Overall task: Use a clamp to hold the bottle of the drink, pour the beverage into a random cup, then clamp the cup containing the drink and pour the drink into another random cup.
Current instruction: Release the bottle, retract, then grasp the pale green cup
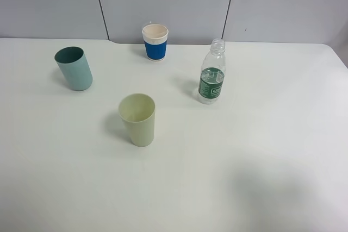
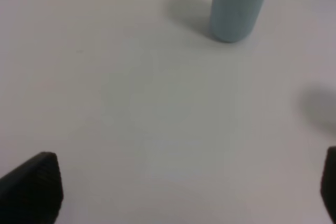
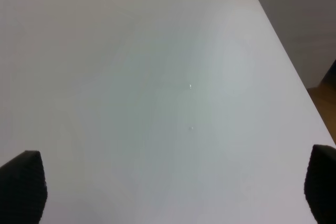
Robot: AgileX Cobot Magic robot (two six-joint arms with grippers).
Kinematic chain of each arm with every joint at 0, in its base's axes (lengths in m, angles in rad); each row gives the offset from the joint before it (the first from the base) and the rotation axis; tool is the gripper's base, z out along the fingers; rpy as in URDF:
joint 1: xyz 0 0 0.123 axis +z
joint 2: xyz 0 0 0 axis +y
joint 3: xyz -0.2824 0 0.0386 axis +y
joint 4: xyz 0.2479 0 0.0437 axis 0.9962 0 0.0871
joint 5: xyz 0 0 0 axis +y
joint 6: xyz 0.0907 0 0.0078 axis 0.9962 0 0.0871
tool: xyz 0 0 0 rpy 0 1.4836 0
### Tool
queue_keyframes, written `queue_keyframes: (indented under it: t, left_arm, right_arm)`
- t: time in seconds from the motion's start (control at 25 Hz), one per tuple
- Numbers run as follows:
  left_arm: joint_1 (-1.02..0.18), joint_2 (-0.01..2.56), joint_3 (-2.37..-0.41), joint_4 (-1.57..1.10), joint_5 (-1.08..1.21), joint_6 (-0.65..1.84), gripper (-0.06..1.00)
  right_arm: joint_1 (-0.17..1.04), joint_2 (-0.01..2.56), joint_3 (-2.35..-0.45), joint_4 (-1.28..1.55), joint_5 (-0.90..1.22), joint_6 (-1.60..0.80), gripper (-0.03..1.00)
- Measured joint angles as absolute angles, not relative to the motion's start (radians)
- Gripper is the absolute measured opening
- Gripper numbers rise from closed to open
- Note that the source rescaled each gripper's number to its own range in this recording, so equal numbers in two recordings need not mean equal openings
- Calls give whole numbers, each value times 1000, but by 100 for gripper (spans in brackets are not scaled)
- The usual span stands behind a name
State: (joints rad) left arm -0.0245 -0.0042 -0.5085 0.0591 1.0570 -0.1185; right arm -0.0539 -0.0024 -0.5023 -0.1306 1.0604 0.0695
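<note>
The clear bottle with a dark green label stands uncapped right of centre; I cannot make out how high its clear liquid reaches. A pale yellow-green cup stands upright at the middle, nearer the front. The teal cup is at the left, and the left wrist view shows it well ahead of my left gripper. That gripper is open over bare table, nothing between its fingertips. My right gripper is open too, above bare table near the right edge. Neither gripper appears in the high view.
A white paper cup with a blue sleeve stands at the back, between the teal cup and the bottle. The white table ends at its right edge, with darker floor beyond. A grey panelled wall runs behind.
</note>
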Motion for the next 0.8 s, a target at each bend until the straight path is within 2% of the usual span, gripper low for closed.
queue_keyframes:
  t: [0.56,0.8]
  left_arm:
    - [-24,2,-509,59,1056,-116,100]
    - [-24,126,-522,65,1016,-102,100]
  right_arm:
    - [-54,-2,-502,-131,1060,69,100]
    - [-54,-2,-502,-131,1060,69,100]
